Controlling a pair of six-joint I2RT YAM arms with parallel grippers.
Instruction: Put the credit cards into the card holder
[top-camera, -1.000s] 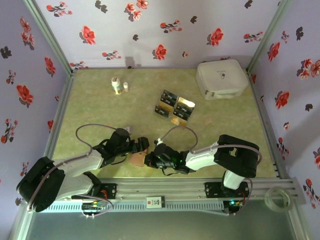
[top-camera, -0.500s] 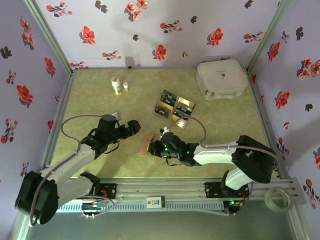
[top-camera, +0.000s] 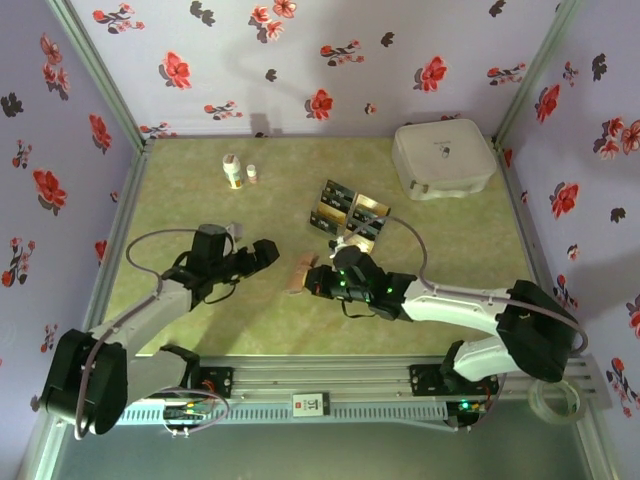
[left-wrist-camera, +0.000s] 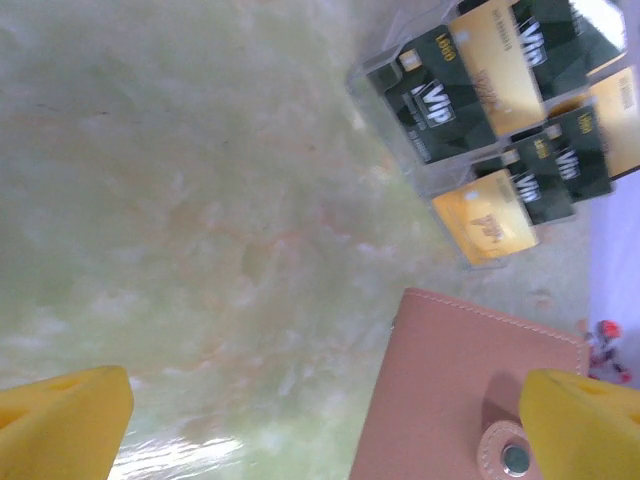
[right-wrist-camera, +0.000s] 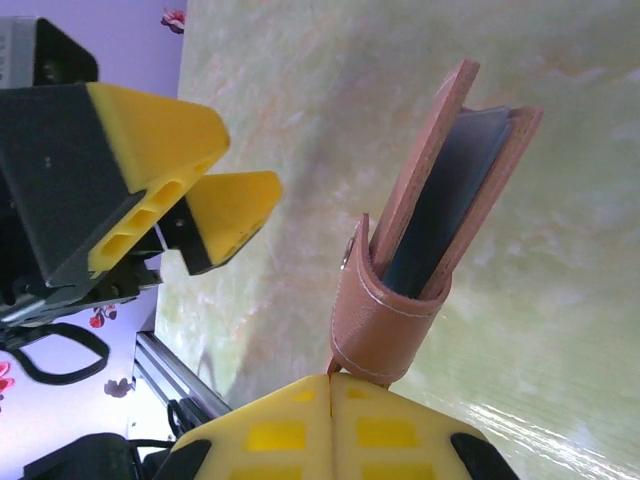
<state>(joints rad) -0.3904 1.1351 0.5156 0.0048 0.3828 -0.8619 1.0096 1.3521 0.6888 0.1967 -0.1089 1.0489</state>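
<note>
Top external shows our right gripper (top-camera: 312, 280) clenched on the card holder (top-camera: 298, 272) at frame centre; the credit cards (top-camera: 348, 212) lie upper right of it, and our left gripper (top-camera: 268, 253), gaping empty, sits just left.

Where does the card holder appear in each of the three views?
Top view: card holder just below the picture's centre, at the tip of the right claw.
Left wrist: card holder at the bottom right, flat, snap button showing.
Right wrist: card holder right of centre, on edge, its strap pinched in the shut right claw.
Shared landmark: the open left claw, with its yellow fingers, beside the holder.
</note>
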